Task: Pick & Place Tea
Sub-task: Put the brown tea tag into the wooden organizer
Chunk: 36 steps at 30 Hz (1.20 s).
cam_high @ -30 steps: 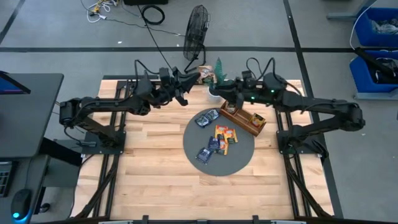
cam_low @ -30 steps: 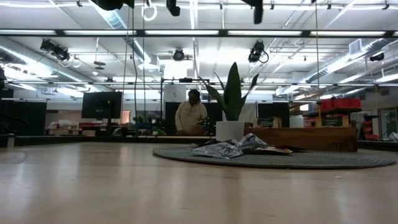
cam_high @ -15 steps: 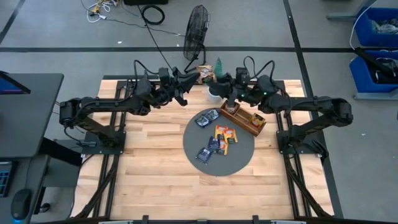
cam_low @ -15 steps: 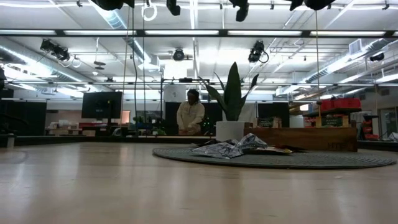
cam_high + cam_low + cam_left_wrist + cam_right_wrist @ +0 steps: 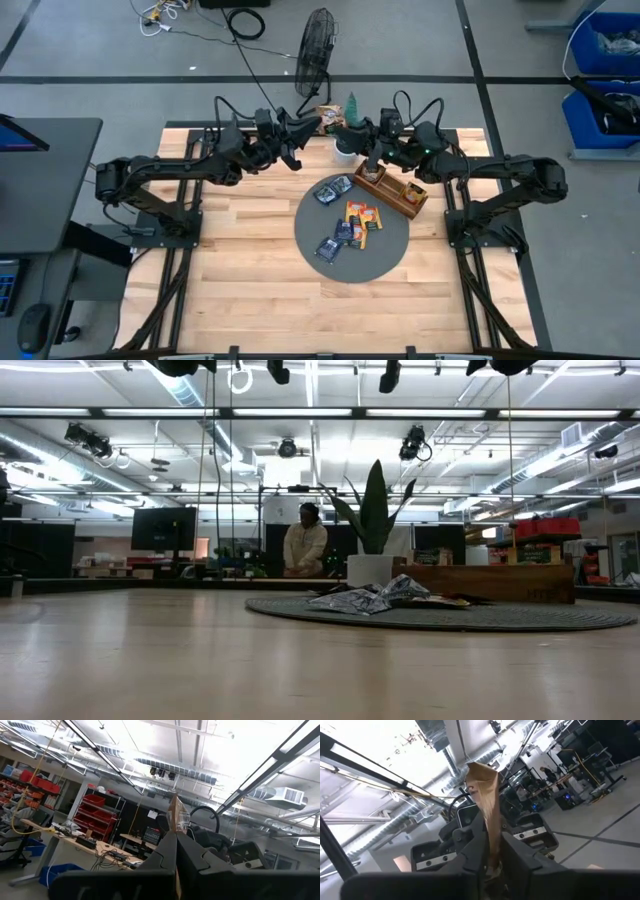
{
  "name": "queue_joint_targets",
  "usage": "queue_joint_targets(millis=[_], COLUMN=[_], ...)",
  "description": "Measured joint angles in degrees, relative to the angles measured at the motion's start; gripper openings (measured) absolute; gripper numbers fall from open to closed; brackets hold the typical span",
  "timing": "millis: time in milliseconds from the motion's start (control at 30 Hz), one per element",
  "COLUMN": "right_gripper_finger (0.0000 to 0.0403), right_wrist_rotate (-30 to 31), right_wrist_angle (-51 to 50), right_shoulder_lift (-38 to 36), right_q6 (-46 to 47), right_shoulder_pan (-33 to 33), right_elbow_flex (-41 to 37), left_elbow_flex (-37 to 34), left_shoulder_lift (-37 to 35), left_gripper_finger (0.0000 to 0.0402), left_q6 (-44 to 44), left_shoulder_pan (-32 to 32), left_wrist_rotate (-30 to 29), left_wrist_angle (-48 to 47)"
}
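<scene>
Above the table's far edge, the left gripper (image 5: 300,135) and right gripper (image 5: 352,140) both pinch the same tan sachet (image 5: 487,795), while the remaining tea sachets (image 5: 352,222) lie on the round mat (image 5: 390,250), light, thin, crinkly, best pinched by an edge.

Two black jointed arms with looping black cables, green indicator lights.

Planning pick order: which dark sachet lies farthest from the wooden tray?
The lone dark sachet lowest in the high view, beyond the orange ones; others sit nearer the tray.
</scene>
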Motion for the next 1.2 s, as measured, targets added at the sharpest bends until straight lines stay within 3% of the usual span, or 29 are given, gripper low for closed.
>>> queue_joint_targets(millis=[100,233,467,767,867,1033,1200], right_gripper_finger=[0.0052,0.0009,0.0002,0.0001,0.0001,0.0,0.0], right_wrist_rotate=[0.0,0.1,0.4,-0.1,-1.3,-2.5,-10.8], right_wrist_angle=[0.0,-0.1,-0.6,-2.0,-4.3,-17.5,-34.6], right_shoulder_lift=[0.0,0.0,-0.5,-3.9,-6.1,-10.6,-13.7], right_q6=[0.0,-1.2,-1.4,-2.2,-2.5,0.1,2.5], right_shoulder_pan=[0.0,0.0,-0.1,-2.0,-3.2,-5.8,-7.8], right_elbow_flex=[0.0,0.0,0.0,0.0,0.0,0.0,1.7], left_elbow_flex=[0.0,0.0,0.0,0.0,0.0,0.0,0.0], left_shoulder_lift=[0.0,0.0,0.0,0.1,-0.2,-3.5,-8.6], left_gripper_finger=[0.0002,0.0002,0.0009,0.0069,0.0094,0.0129,0.0139], left_q6=[0.2,0.6,-0.3,-3.1,-3.1,-3.5,-0.3], left_shoulder_pan=[0.0,0.0,0.0,0.0,0.0,0.0,0.0], left_wrist_rotate=[0.0,0.0,0.1,0.4,3.5,8.7,9.1], left_wrist_angle=[0.0,-0.1,-2.0,-6.0,-8.3,-18.7,-33.0])
